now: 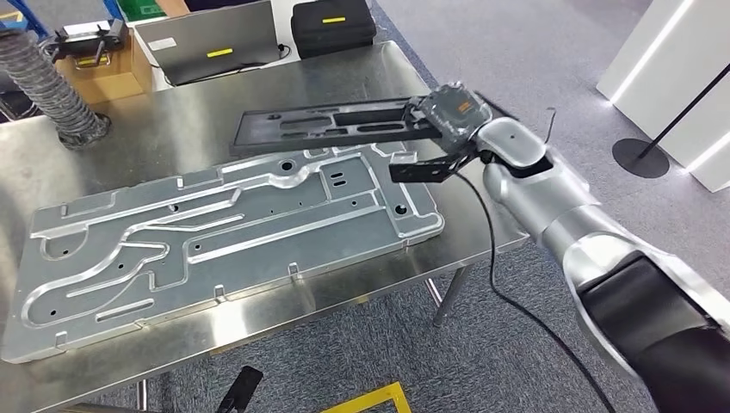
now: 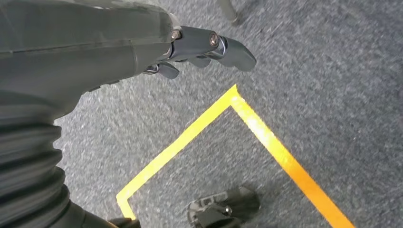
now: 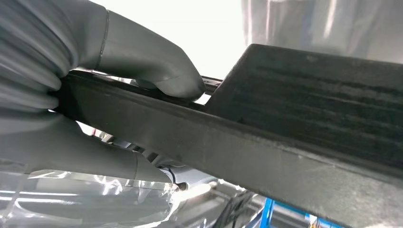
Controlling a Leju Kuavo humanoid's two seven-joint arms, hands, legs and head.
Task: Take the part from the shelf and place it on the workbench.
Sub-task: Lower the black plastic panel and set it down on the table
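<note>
Head view: the right hand grips one end of the long black slotted plastic part, upper centre, over the steel surface beside a large grey machined aluminium plate.

Left wrist view: the left hand hangs with fingers apart, holding nothing, above grey carpet marked with yellow tape.

Right wrist view: thumb and fingers clamp the part's edge.

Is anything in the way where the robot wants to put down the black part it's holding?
The right hand holds the black part over the workbench. The big silver plate lies just beside it and may sit under the part's near edge. The bare bench past the plate looks free.
</note>
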